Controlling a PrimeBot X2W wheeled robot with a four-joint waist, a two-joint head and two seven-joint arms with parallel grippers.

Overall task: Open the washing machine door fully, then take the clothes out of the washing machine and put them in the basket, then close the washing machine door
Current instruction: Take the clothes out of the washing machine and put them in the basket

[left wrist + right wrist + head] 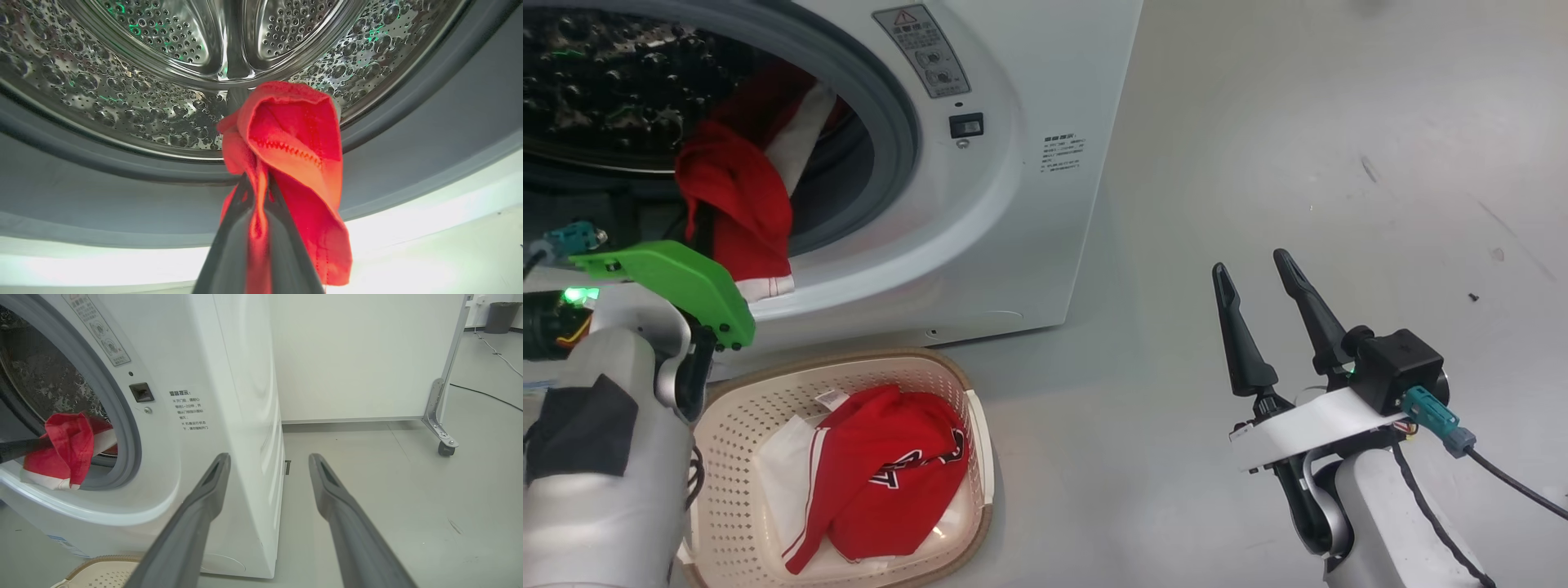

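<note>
Two dark left fingers (pixel 231 249) are shown clamped on bright red cloth (pixel 294 134) before the perforated steel drum (pixel 122 94); spread right fingers (pixel 1241 343) and a cream plastic basket (pixel 752 416) are added by the head view.

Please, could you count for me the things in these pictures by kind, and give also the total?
Red garments: 2, held garment, basketed garment
White cloth: 1
Basket: 1
Washing machine: 1
Pincers: 2, left pincer, right pincer
Total: 7
</note>
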